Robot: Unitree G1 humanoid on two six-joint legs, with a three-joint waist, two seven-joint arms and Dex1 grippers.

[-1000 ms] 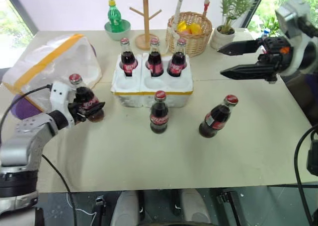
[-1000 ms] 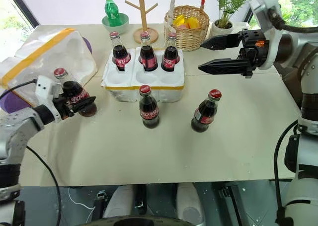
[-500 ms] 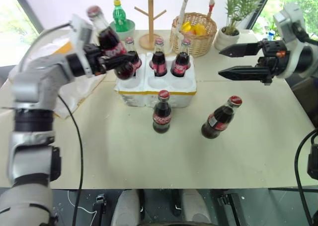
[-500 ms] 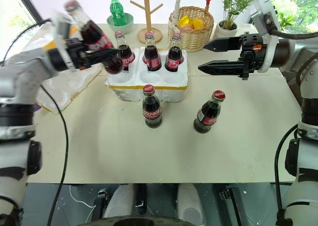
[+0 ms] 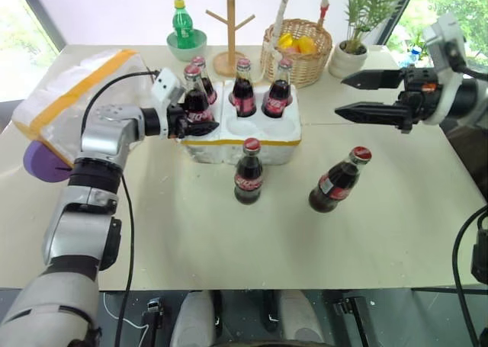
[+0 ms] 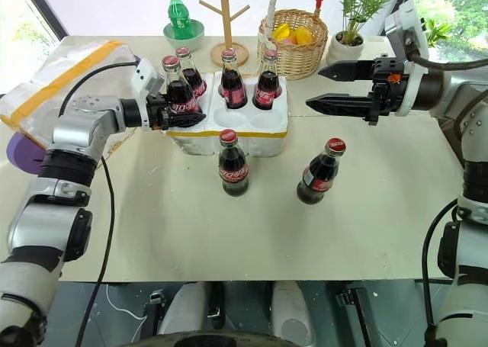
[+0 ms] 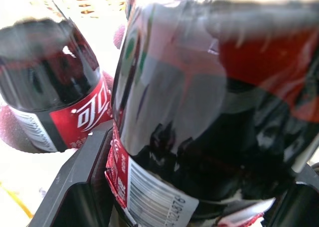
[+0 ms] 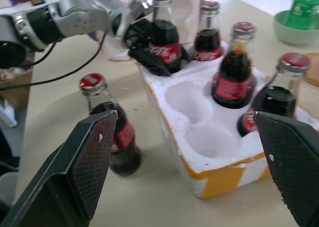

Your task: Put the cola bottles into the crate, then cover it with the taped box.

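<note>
- Now the left tool [image 5: 185, 120] has carried its cola bottle [image 5: 195, 103] from beside the taped box [image 5: 72, 95] to the crate [image 5: 242, 133], at the near-left well.
- It pinches that bottle upright.
- Meanwhile the right tool [image 5: 364, 95] hangs spread wide and empty, right of the crate.
- Three bottles stand in the back wells; two wait on the table [image 5: 305, 240].

Bright indoor room, staged like a demo or lab space: beige table [image 5: 229, 240] by large windows [image 5: 19, 34] with greenery outside; potted plant [image 5: 352, 27], wicker basket [image 5: 301, 53], wooden stand [image 5: 231, 27].
</note>
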